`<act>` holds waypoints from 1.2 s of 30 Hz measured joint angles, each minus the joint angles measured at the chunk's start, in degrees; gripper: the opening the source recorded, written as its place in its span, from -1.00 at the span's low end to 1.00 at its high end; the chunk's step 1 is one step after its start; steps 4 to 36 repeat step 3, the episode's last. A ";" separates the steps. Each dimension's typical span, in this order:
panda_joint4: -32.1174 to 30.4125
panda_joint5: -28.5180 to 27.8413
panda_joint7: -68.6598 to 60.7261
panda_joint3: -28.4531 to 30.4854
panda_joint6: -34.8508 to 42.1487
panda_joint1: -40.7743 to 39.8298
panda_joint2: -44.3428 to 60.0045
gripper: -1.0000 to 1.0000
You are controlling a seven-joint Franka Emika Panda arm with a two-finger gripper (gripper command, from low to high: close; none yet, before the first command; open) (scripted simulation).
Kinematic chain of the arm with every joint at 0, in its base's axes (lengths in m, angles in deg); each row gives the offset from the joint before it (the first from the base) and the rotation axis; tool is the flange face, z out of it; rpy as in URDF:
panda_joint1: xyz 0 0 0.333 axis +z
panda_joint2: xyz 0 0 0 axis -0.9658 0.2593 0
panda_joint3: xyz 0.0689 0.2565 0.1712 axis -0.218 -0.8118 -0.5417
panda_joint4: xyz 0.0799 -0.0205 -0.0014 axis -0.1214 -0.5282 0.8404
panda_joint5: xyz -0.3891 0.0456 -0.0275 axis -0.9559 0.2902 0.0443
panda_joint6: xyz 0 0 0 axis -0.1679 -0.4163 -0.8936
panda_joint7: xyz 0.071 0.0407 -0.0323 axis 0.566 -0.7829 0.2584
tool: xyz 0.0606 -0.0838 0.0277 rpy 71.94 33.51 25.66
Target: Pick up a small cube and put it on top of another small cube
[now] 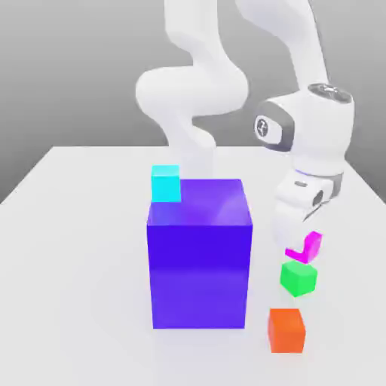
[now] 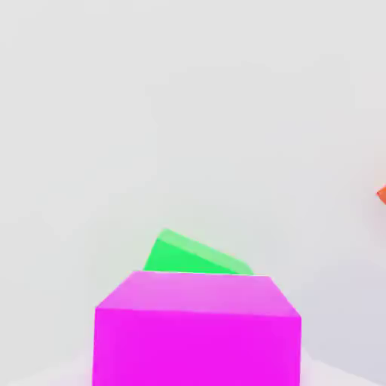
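While the fingers [image 1: 304,249] clamp a small magenta cube [image 1: 305,246], the green cube [image 1: 298,277] sits just below them.
Green rests on the counter [image 1: 75,264], slightly off-centre beneath magenta; orange cube [image 1: 286,329] lies nearby, so lowering needs alignment first.

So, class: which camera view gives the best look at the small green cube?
The exterior view: the small green cube shows whole, below the gripper and above the orange cube in the picture. In the hand view, a magenta block hides most of it, leaving a green wedge.
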 joint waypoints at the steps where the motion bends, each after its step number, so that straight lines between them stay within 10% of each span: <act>1: 0.08 -2.81 1.97 1.15 -1.43 0.45 1.66 1.00; 36: 0.08 -2.81 1.97 1.15 -1.43 0.51 1.66 1.00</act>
